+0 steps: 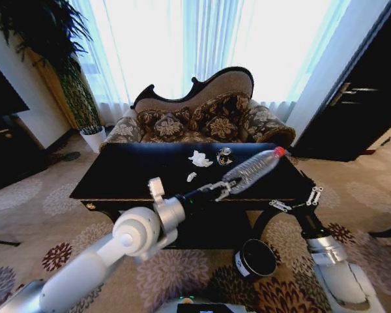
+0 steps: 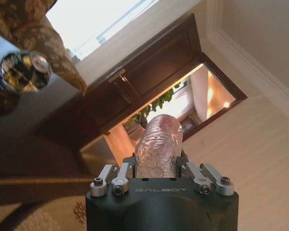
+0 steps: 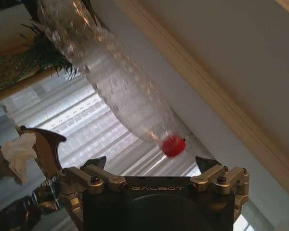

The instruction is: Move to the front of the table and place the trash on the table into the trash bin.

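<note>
My left gripper (image 1: pixel 223 189) is shut on the base of a clear plastic bottle (image 1: pixel 254 168) with a red cap, held tilted above the right front part of the glossy black table (image 1: pixel 130 173). The bottle (image 2: pixel 159 144) sits between the left gripper's fingers (image 2: pixel 116 179). Trash lies on the table: a white paper wad (image 1: pixel 199 158), a smaller white wad (image 1: pixel 191 177) and a dark-and-silver shiny piece (image 1: pixel 224 155). My right gripper (image 1: pixel 298 201) stands open by the table's front right corner, its jaws below the bottle's cap (image 3: pixel 173 146). The round black trash bin (image 1: pixel 255 259) stands on the floor before the table.
A patterned sofa (image 1: pixel 202 120) with a dark curved frame stands behind the table. A tall potted plant (image 1: pixel 78 98) is at the back left, and a dark door (image 1: pixel 358 98) at the right. Patterned carpet (image 1: pixel 45 195) surrounds the table.
</note>
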Robot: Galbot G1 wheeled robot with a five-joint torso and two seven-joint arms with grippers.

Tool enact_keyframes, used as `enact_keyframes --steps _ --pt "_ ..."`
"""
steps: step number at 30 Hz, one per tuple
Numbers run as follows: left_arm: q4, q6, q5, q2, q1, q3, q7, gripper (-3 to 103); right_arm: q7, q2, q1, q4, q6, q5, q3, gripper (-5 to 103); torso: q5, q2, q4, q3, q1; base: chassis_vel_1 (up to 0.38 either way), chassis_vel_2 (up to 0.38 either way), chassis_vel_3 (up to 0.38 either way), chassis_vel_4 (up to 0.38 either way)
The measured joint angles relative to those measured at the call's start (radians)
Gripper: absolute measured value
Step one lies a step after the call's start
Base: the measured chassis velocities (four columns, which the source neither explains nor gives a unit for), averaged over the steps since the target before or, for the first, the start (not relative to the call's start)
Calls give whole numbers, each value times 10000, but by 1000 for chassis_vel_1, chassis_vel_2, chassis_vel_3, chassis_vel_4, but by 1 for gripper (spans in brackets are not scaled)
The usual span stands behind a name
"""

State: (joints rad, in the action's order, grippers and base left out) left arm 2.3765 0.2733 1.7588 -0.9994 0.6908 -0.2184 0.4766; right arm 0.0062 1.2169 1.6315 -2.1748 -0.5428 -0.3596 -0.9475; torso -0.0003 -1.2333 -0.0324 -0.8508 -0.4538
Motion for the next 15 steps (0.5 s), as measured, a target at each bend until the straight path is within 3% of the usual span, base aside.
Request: enact_keyframes --steps 15 --pt "-193 -67 -650 -706 727 -495 -66 38 -273 464 372 -741 -385 -37 227 100 1 1 0 -1 -1 0 0 0 0"
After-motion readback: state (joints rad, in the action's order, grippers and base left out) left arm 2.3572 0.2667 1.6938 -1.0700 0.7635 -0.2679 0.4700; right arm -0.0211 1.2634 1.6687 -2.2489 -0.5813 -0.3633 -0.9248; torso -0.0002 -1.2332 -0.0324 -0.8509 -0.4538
